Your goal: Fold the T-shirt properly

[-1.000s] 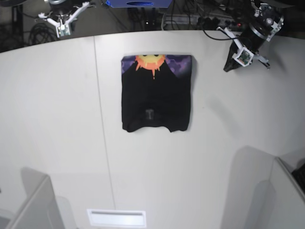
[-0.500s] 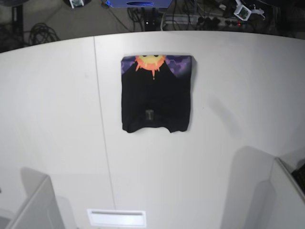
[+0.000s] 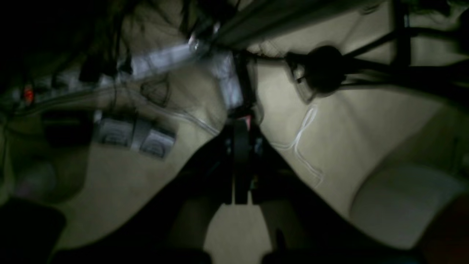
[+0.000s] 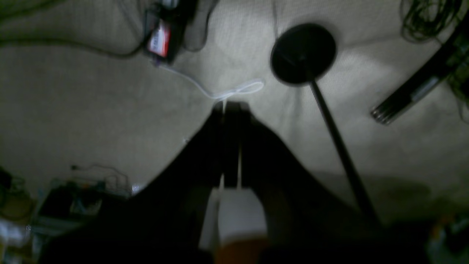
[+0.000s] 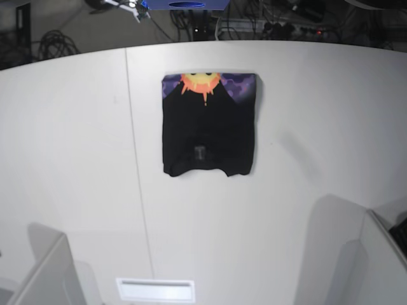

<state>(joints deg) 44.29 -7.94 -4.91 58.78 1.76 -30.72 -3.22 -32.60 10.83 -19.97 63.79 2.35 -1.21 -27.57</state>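
Note:
The T-shirt (image 5: 206, 127) lies flat on the white table (image 5: 76, 159) as a folded black rectangle. Its orange sun print on purple shows along the far edge. Neither gripper is near it. In the left wrist view, my left gripper (image 3: 240, 124) has its dark fingers pressed together with nothing between them, over the floor behind the table. My right gripper (image 4: 231, 107) is likewise shut and empty above the carpet. In the base view only a white sliver of the right arm (image 5: 125, 5) shows at the top edge.
Grey dividers (image 5: 44, 273) stand at the table's front corners, with a white slot (image 5: 156, 290) between them. A blue box (image 5: 184, 5) sits behind the table. On the floor are cables, a power strip (image 3: 133, 134) and a black round stand base (image 4: 303, 53).
Both arms have swung back from the table's far corners and almost left the base view. The T-shirt has not moved.

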